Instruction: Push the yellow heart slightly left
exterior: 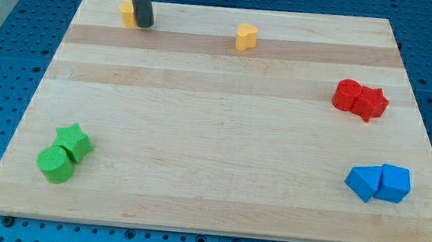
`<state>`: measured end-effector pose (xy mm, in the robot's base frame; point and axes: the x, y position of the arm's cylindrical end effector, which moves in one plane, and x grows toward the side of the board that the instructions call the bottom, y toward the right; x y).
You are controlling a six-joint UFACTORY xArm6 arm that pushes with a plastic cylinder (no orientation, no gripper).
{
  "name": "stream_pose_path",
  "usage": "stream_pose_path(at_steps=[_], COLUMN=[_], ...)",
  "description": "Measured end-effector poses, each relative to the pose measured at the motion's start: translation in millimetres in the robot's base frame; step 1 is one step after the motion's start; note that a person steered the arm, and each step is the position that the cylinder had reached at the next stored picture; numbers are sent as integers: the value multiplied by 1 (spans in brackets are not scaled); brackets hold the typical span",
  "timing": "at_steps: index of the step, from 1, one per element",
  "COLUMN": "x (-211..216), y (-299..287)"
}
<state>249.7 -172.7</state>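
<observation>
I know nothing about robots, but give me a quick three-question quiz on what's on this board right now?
1. True or false: my tip touches the yellow heart.
2. Which pair lies nearest the view's bottom left: A) red blocks, B) green blocks, C) blue blocks?
3. What partly hidden block sits just on the view's left of my tip?

Key
1. False; it is well to the heart's left, apart.
2. B.
3. Another yellow block, shape unclear.

No readable text anywhere I look, no labels, brands, numbers or signs on the wooden surface [222, 137], none on any coloured block, none on my rod
</observation>
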Motion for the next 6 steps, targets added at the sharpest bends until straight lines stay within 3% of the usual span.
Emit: stream_pose_path(at_steps=[2, 6], x=[-1, 25], y=[-9, 129])
